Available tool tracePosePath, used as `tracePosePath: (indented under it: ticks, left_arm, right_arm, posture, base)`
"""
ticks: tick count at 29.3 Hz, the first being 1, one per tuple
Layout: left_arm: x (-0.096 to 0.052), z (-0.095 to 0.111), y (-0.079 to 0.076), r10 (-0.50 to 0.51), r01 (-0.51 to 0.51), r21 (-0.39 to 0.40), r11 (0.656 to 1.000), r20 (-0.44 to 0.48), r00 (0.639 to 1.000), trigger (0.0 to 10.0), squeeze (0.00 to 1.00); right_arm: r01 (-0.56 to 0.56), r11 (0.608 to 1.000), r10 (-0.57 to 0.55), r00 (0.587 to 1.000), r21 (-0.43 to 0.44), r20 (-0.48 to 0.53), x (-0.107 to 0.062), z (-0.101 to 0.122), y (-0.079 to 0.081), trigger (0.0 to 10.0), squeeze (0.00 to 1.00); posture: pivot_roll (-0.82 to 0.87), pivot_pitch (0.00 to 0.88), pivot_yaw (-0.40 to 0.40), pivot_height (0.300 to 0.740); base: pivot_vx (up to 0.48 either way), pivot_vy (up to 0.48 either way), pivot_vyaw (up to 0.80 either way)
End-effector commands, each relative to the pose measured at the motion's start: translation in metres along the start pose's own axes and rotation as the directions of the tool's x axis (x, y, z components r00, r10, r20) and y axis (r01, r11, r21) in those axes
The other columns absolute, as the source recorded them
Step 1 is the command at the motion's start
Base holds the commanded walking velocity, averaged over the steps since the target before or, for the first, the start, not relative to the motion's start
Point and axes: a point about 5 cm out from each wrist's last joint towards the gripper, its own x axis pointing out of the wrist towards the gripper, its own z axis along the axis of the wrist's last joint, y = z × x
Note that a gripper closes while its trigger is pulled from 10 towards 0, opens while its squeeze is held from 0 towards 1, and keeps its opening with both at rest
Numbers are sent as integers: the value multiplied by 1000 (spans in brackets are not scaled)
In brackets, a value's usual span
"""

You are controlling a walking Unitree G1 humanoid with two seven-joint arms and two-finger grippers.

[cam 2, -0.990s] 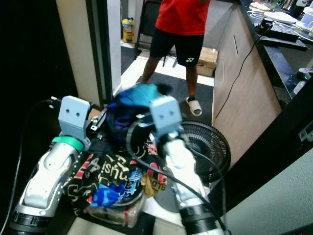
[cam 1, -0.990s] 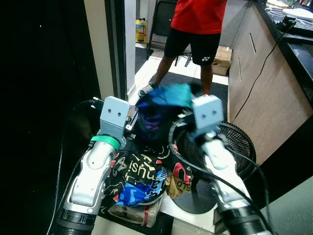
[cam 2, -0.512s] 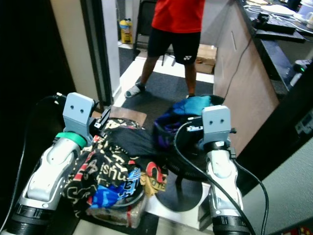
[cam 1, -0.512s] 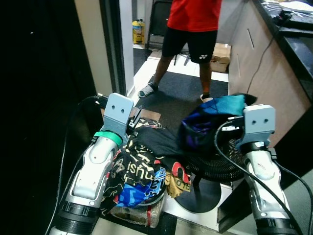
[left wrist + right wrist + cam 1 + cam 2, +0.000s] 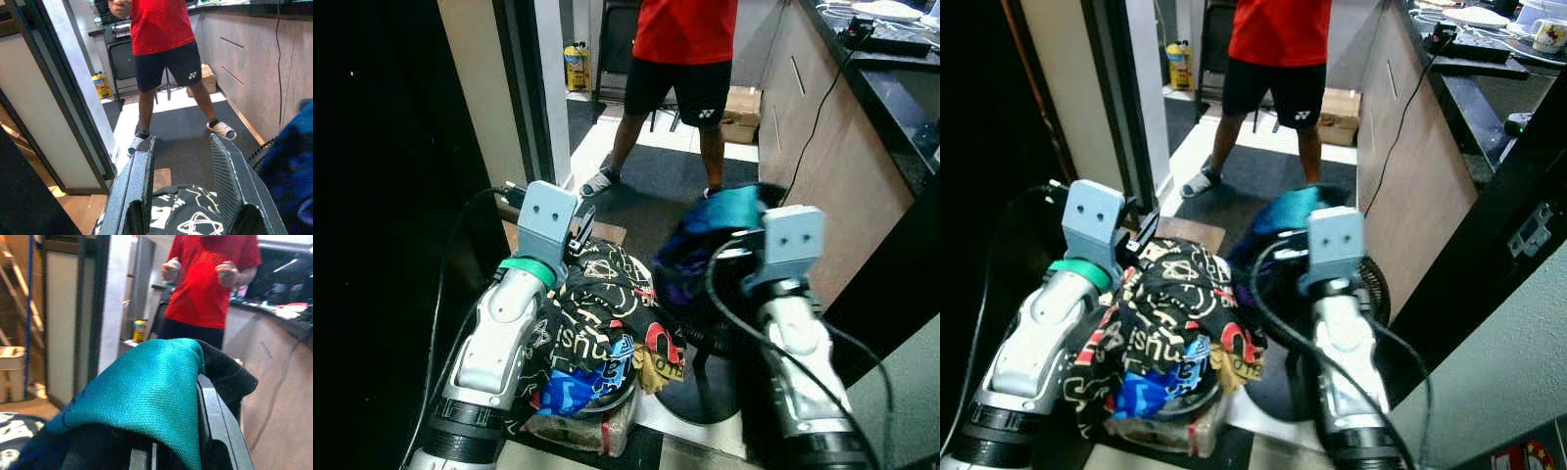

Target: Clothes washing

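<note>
A heap of printed black, white, red and blue clothes [image 5: 592,328] lies on the floor in front of me. My left gripper [image 5: 182,142] hovers just above the heap's far side, open, with nothing between its fingers. To the right of the heap my right gripper [image 5: 173,440] is shut on a teal and dark blue garment [image 5: 710,230], holding it in the air above a floor fan. The cloth drapes over the right fingers [image 5: 215,426] and hides most of them.
A person in a red shirt and black shorts [image 5: 680,59] stands a few steps ahead on a dark mat. A black floor fan [image 5: 705,348] sits under my right arm. Wooden cabinets [image 5: 822,147] run along the right, a door frame [image 5: 524,88] stands on the left.
The right gripper swung the teal garment out to the right over the fan, then drew it back a little. The left gripper stayed over the heap. The camera shifted.
</note>
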Motion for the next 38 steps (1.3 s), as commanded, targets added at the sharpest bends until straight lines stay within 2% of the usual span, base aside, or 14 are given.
tracePosePath:
  ticks: [1,32,38]
  left_arm:
    - [-3,-1,3,14,-14,-10,1000,-4,1000,10000,0]
    - [-3,-2,1,14,-14,-30,999,-11,1000,10000,0]
    - [-4,-2,0,11,-11,-32,999,-12,1000,10000,0]
  right_arm:
    - [5,1000,-5,1000,1,12,0,1,-2,10000,0]
    - [11,1000,-11,1000,-4,-2,0,-1,-2,10000,0]
    - [11,1000,-11,1000,-4,-5,1,-2,-2,10000,0]
  posture:
    - [96,0,42,740]
    - [101,0,42,740]
    - [101,0,42,740]
  base:
    - [0,0,0]
    - [0,0,0]
    - [-261,0,0]
